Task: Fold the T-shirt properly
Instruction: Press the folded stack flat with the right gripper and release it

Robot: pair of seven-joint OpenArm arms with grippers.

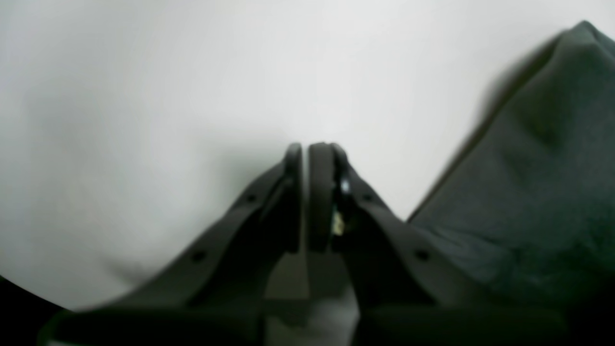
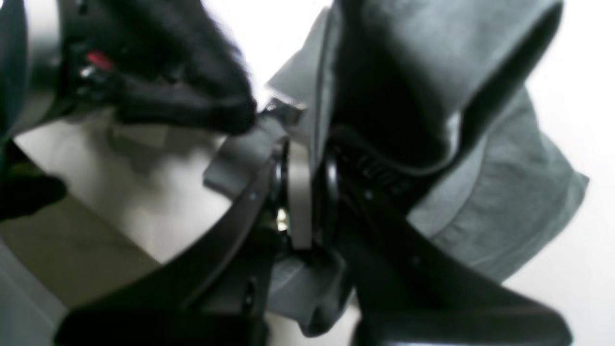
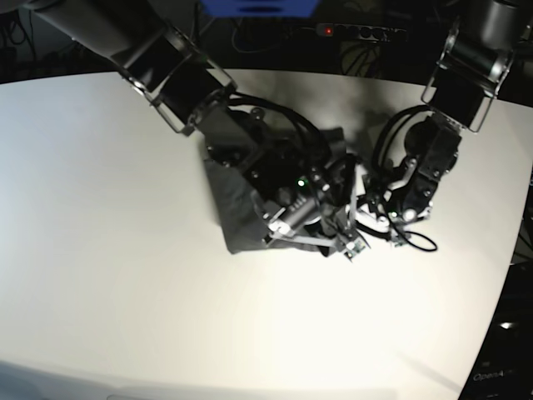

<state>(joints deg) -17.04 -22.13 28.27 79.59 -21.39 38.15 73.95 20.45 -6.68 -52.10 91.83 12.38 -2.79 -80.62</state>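
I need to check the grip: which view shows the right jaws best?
Right wrist view: the right gripper is shut on a fold of the T-shirt. Base view shows both arms, bunched over the cloth. Left wrist view misses the right gripper.

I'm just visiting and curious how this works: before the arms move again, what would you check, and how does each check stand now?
1. Right gripper pinches the dark charcoal-grey soft T-shirt: ok, fabric sits between its jaws.
2. Left gripper holds cloth: not ok, shut on nothing, shirt lying beside it.
3. Shirt fully on the white table: not ok, part is held up by the right gripper.
4. Shirt folded flat: not ok, bunched under the arms.
5. Arms apart: cannot tell, very close in the base view.
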